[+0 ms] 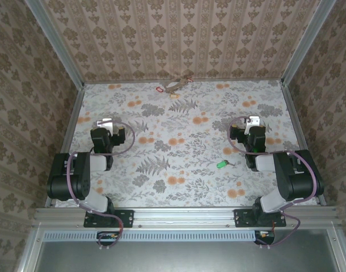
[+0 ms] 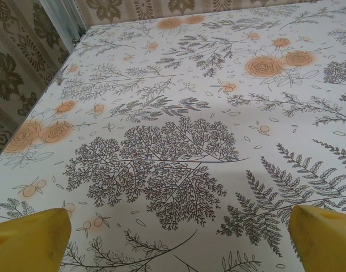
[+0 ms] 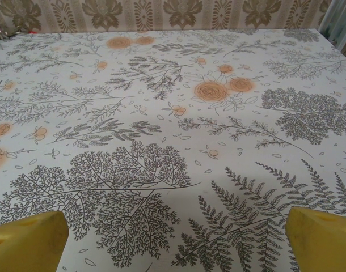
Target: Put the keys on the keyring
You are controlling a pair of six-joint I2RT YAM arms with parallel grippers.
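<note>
Right claw (image 3: 173, 246) wide, green key (image 1: 221, 164) blade pointing right

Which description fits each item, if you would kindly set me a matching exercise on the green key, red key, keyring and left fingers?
1 green key
2 red key
3 keyring
4 left fingers

A open over the table
B thin loop by the far wall
C near the right arm
D just left of the keyring

Pairs: 1-C, 2-D, 3-B, 4-A

Yellow fingers (image 3: 28, 241) spread wide over floral table (image 3: 173, 141); wallpapered wall (image 3: 161, 14) behind.
</note>
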